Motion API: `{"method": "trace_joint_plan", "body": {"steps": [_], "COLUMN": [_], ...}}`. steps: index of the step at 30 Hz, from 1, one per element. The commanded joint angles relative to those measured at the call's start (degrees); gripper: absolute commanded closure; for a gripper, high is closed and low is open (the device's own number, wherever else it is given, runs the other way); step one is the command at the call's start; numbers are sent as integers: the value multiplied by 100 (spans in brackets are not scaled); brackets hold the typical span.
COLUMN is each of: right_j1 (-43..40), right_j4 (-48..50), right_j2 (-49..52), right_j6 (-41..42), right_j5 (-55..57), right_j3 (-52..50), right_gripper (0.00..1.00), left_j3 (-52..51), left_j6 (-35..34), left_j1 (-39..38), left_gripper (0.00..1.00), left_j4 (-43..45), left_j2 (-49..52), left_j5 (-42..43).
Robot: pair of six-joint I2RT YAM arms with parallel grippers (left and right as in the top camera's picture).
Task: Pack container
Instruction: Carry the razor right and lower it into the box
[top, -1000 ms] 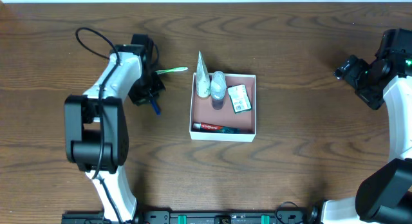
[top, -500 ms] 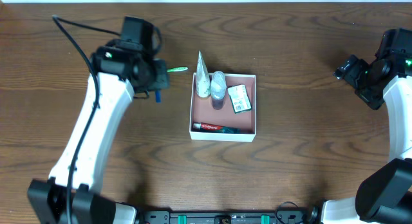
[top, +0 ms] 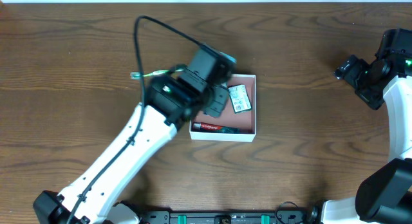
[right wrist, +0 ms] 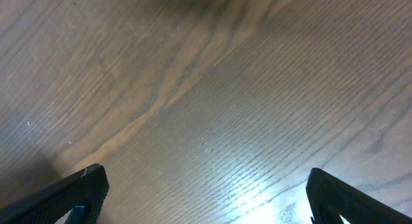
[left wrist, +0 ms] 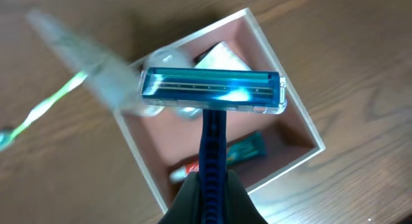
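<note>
Wood-grain counter (top: 309, 159) carries the container (top: 225, 136) at centre. Since a second ago the left claw (left wrist: 209, 185), clamped on a blue razor (left wrist: 212, 91), has swung from beside the green toothbrush (top: 147, 74) to above the container, so a release likely comes next. Right claw (right wrist: 206, 193) sits spread apart, idle.

The razor (left wrist: 212, 91) is glossy, translucent blue plastic. The table (right wrist: 212, 102) is grained brown wood, softly shiny. The container (left wrist: 286, 124) has a matt floor.
</note>
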Motion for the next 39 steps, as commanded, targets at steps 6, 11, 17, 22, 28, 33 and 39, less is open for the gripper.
{"method": "trace_joint_plan", "body": {"steps": [6, 11, 17, 22, 28, 33, 39], "right_j1": [42, 42, 42, 42, 42, 42, 42], "right_j4": [-7, -7, -7, -7, -7, -7, -4], "right_j2": [31, 31, 31, 31, 31, 31, 31], "right_j6": [-2, -2, -2, -2, -2, -2, -2], "right_j5": [-22, -22, -22, -22, -22, -22, -22], "right_j3": [2, 2, 2, 2, 2, 2, 2], "right_gripper": [1, 1, 1, 1, 1, 1, 1], "left_j3": [50, 50, 50, 26, -116, -129, -129], "left_j6": [352, 986, 2127, 2975, 3075, 3526, 3960], "left_j1": [-466, -457, -457, -457, -409, -299, -306], "left_gripper": [94, 94, 94, 94, 94, 94, 88], "left_j4": [463, 551, 494, 358, 293, 210, 26], "left_j2": [415, 901, 1436, 1770, 2072, 2240, 2260], "left_j5": [-205, -208, -205, -219, -752, -765, -763]}}
